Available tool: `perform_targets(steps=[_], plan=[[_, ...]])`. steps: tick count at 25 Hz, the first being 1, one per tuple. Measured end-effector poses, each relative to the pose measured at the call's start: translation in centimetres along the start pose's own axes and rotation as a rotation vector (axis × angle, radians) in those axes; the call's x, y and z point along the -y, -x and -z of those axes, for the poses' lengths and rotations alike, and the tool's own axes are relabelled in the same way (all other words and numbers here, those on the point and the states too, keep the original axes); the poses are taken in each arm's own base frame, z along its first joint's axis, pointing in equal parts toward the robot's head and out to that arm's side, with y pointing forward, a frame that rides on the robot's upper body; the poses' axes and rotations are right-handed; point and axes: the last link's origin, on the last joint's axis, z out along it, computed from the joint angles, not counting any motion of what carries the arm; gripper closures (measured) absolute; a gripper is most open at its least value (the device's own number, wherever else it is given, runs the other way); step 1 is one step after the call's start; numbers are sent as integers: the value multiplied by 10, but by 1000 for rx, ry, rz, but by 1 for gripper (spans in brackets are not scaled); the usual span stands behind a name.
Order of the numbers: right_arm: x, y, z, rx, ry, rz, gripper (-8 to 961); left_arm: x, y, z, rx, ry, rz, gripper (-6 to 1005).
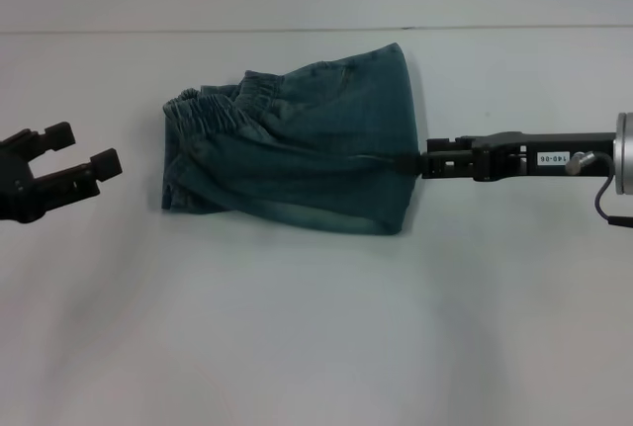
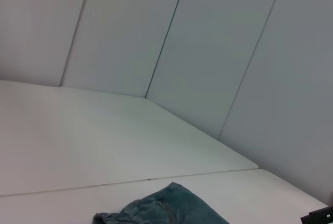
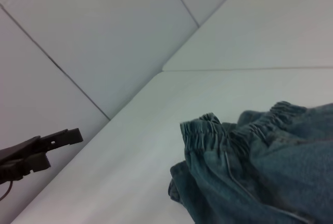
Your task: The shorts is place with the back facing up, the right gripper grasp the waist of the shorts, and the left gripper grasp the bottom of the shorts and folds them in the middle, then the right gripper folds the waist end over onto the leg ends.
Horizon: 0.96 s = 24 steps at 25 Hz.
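Shorts, apparently pinched by right gripper

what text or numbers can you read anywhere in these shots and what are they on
One white label sticker on the right gripper, which reaches the right edge of the shorts: it carries a short code of dark characters, too small to read for certain.
The shorts: no print, number or brand tag shows in any view.
The left gripper, open and apart from the shorts: no marking to read.
The table and the wall panels: no writing.
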Motion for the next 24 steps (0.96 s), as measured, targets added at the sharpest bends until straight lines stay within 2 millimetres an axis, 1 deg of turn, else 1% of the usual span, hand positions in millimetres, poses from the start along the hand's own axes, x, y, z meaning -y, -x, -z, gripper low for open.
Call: perform_targets(steps=[12,24], plan=[[3,-8,10,13,-20,-16,38,-5,-1,-5,4,44,-1,50],[1,-12,8,15,-11,-22,38,-4,-1,-6,4,40,-2,49]])
